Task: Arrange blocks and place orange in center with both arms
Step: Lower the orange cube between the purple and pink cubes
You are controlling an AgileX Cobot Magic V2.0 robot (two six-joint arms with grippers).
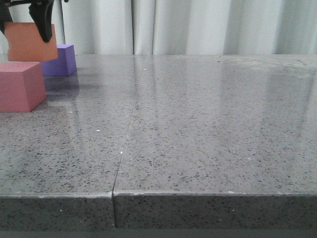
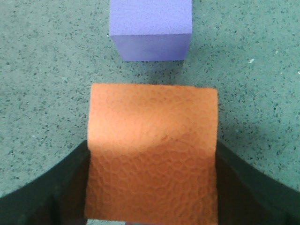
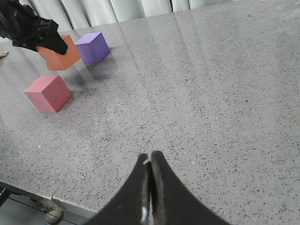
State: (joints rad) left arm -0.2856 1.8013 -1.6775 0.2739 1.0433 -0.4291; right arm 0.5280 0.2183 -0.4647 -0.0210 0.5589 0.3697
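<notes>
Left tool: the black two-fingered left tool point(image 1: 25, 22) is clamped on the matte orange foam cube point(image 1: 30, 42), one finger on each side face. In the left wrist view the cube point(image 2: 152, 150) fills the gap between the dark fingers point(image 2: 243, 187), so it's only as wide open as the cube itself.

Orange cube spot: held up off the grey speckled stone bench point(image 1: 198, 129) at its far left, above the gap between the other two blocks, bottom edge clear of the surface in the front view.

Right tool: the black right tool point(image 3: 150, 164) is clenched tight with nothing in it, fingertips pressed together, hovering over bare bench well apart from all three blocks.

Left arm pose: comes in from the top left of the front view, fingers pointing down over the cube.

Purple block: the matte purple foam cube point(image 1: 60, 59) sits on the bench just behind the orange one, apart from it in the left wrist view point(image 2: 151, 29).

Pink block: the matte pink-red foam cube point(image 1: 21, 87) rests on the bench nearer the front, left edge cut off by the frame.

Hard to see: most of the left tool is cropped out up top; whether the orange cube hangs tilted is tough to call.
</notes>
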